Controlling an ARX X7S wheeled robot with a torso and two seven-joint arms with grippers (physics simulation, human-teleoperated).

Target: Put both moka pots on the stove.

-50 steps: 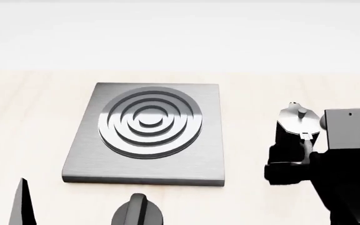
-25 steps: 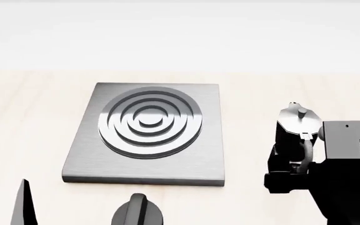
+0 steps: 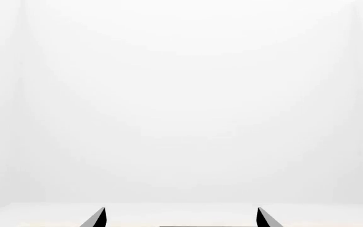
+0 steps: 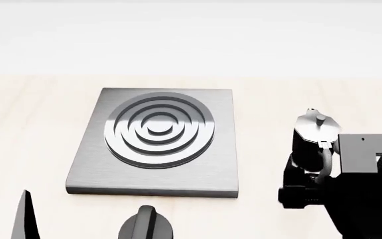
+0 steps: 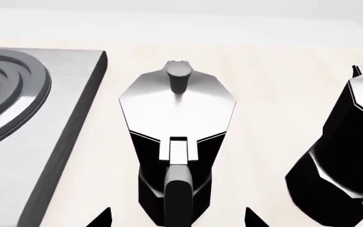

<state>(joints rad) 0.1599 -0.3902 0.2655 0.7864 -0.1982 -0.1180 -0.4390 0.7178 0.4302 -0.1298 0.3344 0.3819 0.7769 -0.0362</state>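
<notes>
Square brushed-grey metal stove bare on pale wooden bench. Two tall black faceted moka pots upright on bench right of stove, apart. Right gripper jaws apart, flanking nearer pot's handle. Left gripper jaws apart, empty.

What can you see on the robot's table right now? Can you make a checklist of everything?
Surface: pale wooden table, flat, white wall behind.
Job's things: stove with nothing on its ring burner. Nearer moka pot stands upright on the table beside the stove, its handle toward the right gripper. Second moka pot stands further from the stove.
Clutter: black round knob in front of the stove.
Grippers: right gripper open, fingertips either side of the nearer pot's handle, not closed on it. Left gripper open, holding nothing.
Cables: nothing seen.
Surroundings: nothing seen but plain white.
</notes>
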